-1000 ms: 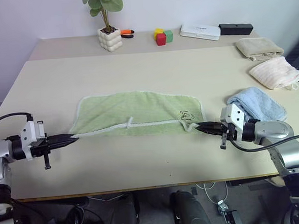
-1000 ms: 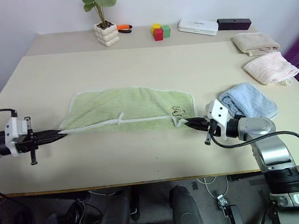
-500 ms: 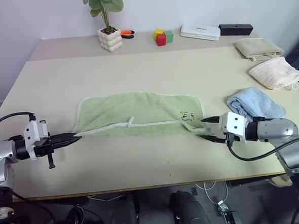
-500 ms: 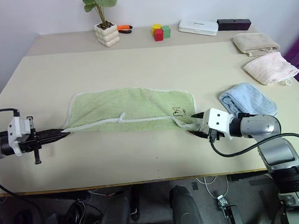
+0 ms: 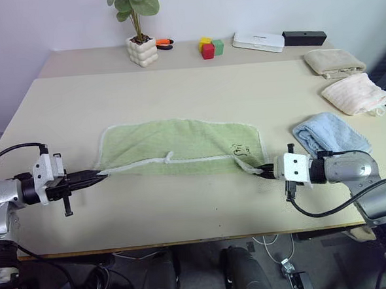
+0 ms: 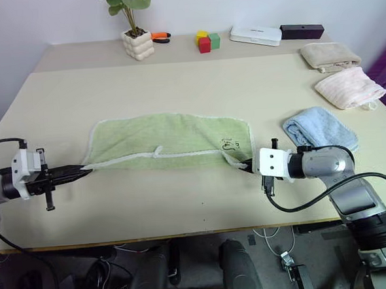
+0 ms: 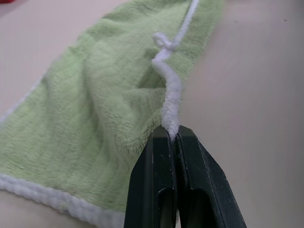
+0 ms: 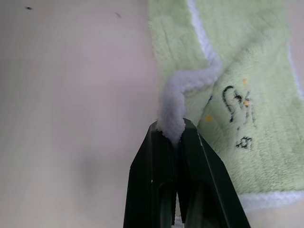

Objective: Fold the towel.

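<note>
Well in from the near edge of the worktop point(image 5: 184, 210), the left hand point(image 7: 173, 137) is clamped tight on the whitish edging at the towel's near left corner, the cord of hem pinched between its two black fingers. The right hand point(image 8: 172, 133) is likewise closed on the edging at the near right corner, just beside the small embroidered mark point(image 8: 237, 111). Between them the towel point(image 5: 180, 145) lies spread flat and lengthwise across the worktop, its near hem bending slackly near the right hand, with a small white tag point(image 5: 168, 158) about midway along it. To the right, near the right arm, sits a light blue cloth point(image 5: 329, 135).

Judging from this, both near corners are secured and the near hem is about to be pulled straight. The next move would call for drawing the two corners apart until the hem is taut, then letting go.
</note>
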